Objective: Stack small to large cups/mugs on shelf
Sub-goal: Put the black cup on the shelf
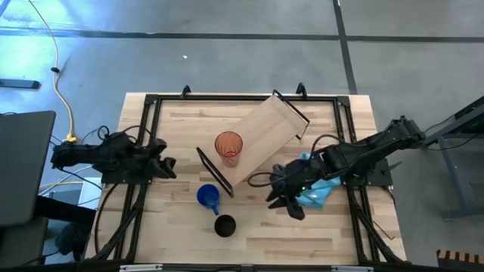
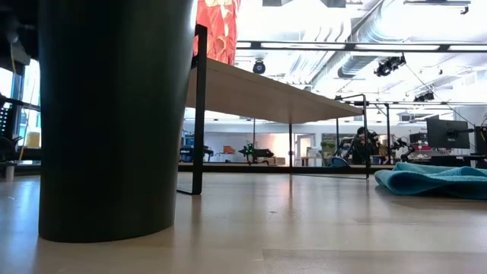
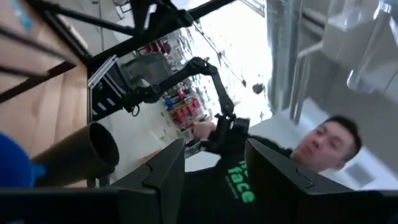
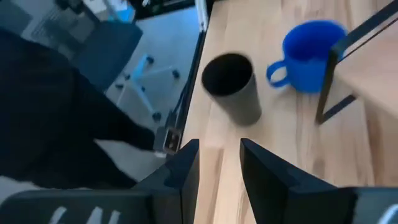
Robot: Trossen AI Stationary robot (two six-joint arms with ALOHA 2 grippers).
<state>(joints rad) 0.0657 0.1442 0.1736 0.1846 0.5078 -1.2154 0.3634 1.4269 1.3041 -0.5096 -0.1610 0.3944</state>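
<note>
You've got one cup up: the orange tumbler [image 1: 228, 147] stands on the shelf [image 1: 265, 136], that light board lying diagonally across the middle of the high view. That's the only piece in place, and nothing is nested in it as far as the view from above shows.

Two are left on the table [image 1: 174, 125]. The blue mug [image 1: 208, 196] sits just below the shelf's lower-left bracket, centre-left of the high view, handle pointing down-right. The black cup [image 1: 224, 225] stands just below it, near the bottom edge of the table, upright and empty; in the low view it fills the left of the frame.

Your right end effector [image 1: 286, 202] hovers right of centre in the high view, next to the blue cloth [image 1: 318, 189], well apart from both cups. Its wrist view shows the fingers parted with only bare table between them, holding nothing, and looking toward the black cup [image 4: 233, 87] and the mug [image 4: 311, 56].

Your left end effector [image 1: 168, 165] waits at the centre-left of the high view, fingers spread [image 3: 163, 171] and empty.

So call it a third done at best. You'd still need both cups lifted and stacked with the tumbler. Neither is gripped yet; the black cup looks the likelier next pick for the right arm.
</note>
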